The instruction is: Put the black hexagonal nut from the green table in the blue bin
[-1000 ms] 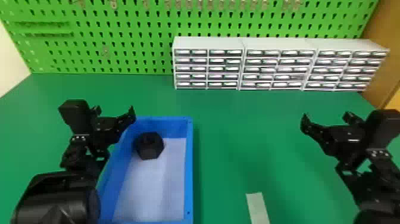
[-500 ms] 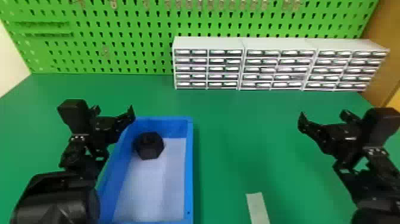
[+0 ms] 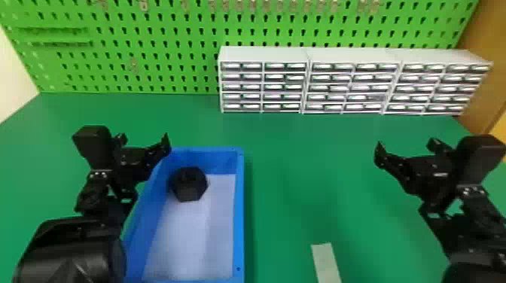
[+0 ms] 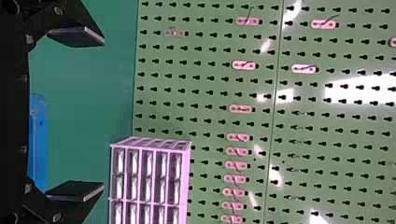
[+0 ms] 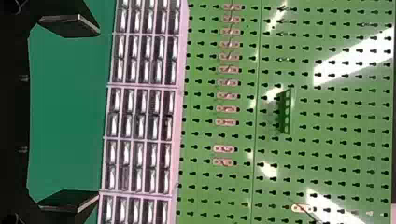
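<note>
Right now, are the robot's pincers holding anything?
Left pincer: open, holding nothing.
Right pincer: open, holding nothing.

A bright green pegboard (image 3: 158,71) with keyhole slots rises behind a green tabletop (image 3: 301,150), where three white multi-drawer cabinets (image 3: 354,86) stand side by side against it. Small hooks (image 4: 236,165) line the board, and glossy white reflections (image 4: 364,89) streak its surface in both wrist views. A cream wall (image 3: 13,75) and a brown panel (image 3: 483,71) flank the scene at left and right.
</note>
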Tool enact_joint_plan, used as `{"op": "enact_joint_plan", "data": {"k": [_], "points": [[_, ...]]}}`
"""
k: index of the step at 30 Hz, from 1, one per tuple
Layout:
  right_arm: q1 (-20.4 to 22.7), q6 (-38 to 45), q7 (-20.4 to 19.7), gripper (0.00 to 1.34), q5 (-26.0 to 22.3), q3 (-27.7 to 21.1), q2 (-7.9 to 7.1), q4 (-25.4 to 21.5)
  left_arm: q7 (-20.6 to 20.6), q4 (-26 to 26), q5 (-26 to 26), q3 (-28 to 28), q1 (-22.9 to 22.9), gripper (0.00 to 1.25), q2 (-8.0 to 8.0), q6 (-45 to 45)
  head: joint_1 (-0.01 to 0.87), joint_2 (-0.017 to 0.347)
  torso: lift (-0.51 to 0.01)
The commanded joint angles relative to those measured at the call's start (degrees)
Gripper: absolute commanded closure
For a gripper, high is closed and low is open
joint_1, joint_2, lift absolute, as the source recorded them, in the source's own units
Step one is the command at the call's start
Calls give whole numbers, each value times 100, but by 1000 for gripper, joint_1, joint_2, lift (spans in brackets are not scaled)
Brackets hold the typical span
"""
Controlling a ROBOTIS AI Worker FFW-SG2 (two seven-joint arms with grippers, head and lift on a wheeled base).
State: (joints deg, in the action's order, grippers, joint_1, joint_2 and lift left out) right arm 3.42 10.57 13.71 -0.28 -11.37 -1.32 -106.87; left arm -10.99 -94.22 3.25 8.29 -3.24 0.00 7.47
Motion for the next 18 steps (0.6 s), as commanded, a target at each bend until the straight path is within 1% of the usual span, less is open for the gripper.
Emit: {"op": "enact_joint_plan", "data": {"k": [1, 18], "points": [[0, -2, 0, 79, 2, 12, 0, 9, 0, 0, -9, 6, -2, 186, -15, 0, 686, 51, -97], [-17, -2, 0, 79, 2, 47, -35, 26, 0, 0, -26, 15, -19, 186, -15, 0, 686, 51, -97]]}}
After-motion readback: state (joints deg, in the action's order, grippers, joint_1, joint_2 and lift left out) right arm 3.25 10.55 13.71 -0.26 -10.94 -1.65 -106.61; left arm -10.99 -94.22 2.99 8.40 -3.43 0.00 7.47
